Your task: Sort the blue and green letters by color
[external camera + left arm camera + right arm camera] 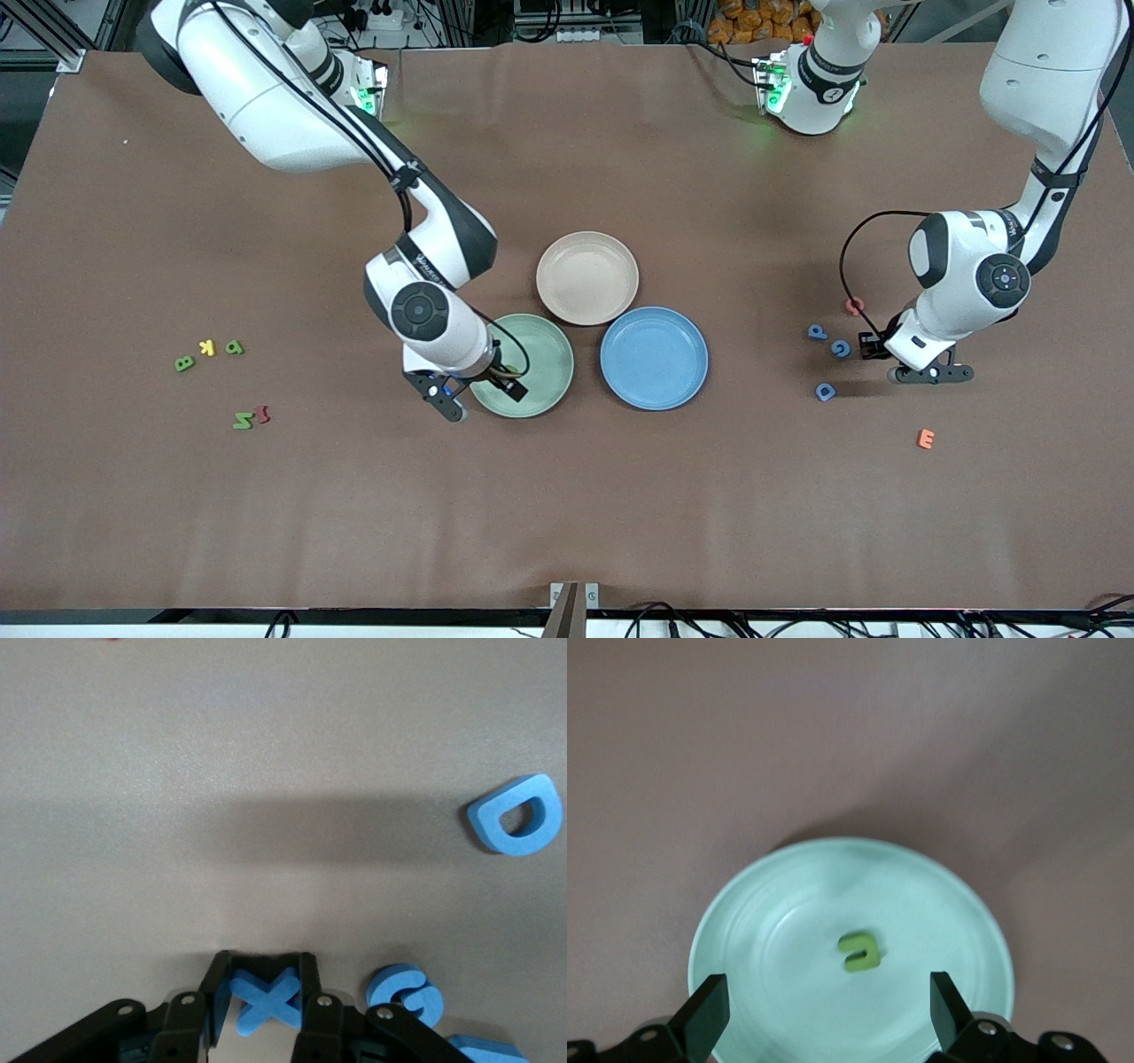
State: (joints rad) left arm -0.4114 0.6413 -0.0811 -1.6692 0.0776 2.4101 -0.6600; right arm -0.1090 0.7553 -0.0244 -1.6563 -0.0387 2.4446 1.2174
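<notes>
Lying between left jaws, blue X (266, 1000)

Our right arm reaches from its base toward the middle of the table, elbow bent, wrist pointing down. Our right gripper (824, 1014) hangs low there, fingers (704, 1014) spread wide with nothing between them. Our left arm folds down sharply at its own end of the table. Our left gripper (263, 1001) sits low at the surface, jaws parted, fingers (215, 988) apart.
</notes>
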